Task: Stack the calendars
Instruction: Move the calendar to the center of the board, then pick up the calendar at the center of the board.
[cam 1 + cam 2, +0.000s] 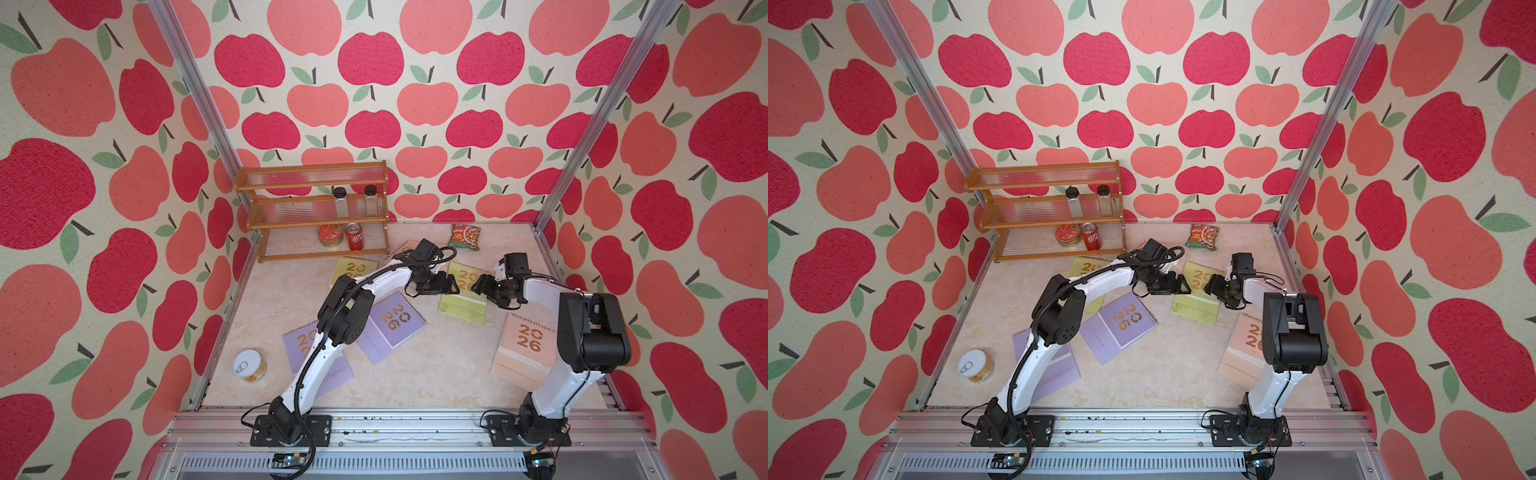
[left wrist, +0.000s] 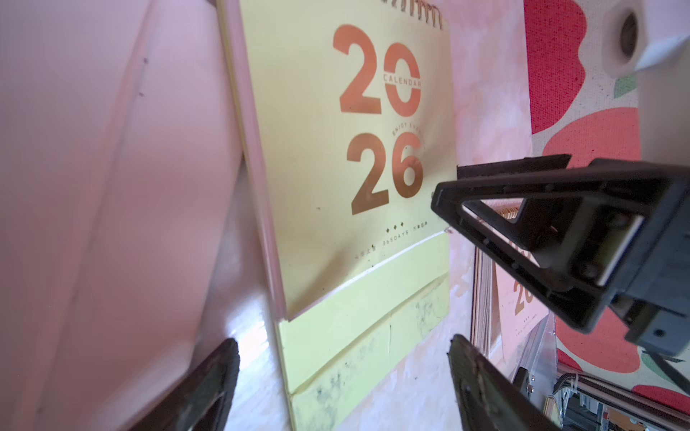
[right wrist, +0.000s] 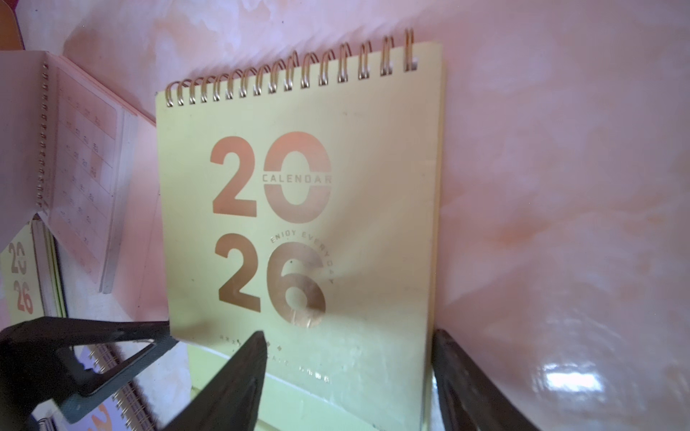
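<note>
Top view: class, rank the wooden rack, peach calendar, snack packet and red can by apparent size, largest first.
1. Rack
2. Peach calendar, though it lies nearer the camera
3. Snack packet
4. Red can, only slightly smaller than the packet

Both top views look down from high over the whole bench; wrist cams sit close, sharing one yellow-green calendar.
</note>
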Controlling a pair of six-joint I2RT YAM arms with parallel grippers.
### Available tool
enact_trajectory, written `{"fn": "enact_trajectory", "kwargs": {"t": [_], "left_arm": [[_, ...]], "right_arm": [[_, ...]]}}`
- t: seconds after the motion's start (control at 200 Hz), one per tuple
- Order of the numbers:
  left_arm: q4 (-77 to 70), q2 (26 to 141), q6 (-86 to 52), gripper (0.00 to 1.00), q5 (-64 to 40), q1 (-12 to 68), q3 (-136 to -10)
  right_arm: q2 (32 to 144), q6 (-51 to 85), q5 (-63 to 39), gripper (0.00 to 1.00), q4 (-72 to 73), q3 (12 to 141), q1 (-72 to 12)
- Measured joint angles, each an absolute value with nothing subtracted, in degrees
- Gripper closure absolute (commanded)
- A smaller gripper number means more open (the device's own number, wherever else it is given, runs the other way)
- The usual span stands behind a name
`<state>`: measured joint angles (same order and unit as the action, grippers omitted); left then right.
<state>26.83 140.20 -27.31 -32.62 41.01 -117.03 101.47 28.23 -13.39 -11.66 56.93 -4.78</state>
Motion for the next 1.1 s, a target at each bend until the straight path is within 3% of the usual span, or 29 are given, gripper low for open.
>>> {"fn": "enact_trajectory", "kwargs": {"t": [0.285, 0.71, 1.1], "left_arm": [[28.2, 146.6, -27.3, 0.16, -33.0, 40.3, -127.3], [30.5, 149.5, -26.1, 0.23, -38.5, 40.4, -130.8], [22.4, 143.8, -27.3, 0.33, -48.3, 39.0, -116.9]], "right_arm": [[101.8, 28.2, -13.4, 0.28, -12.9, 57.8, -4.8], [101.8, 28.2, -13.4, 0.3, -13.0, 57.8, -4.9], [101.8, 28.3, -15.5, 0.31, -11.9, 57.3, -5.0]]}}
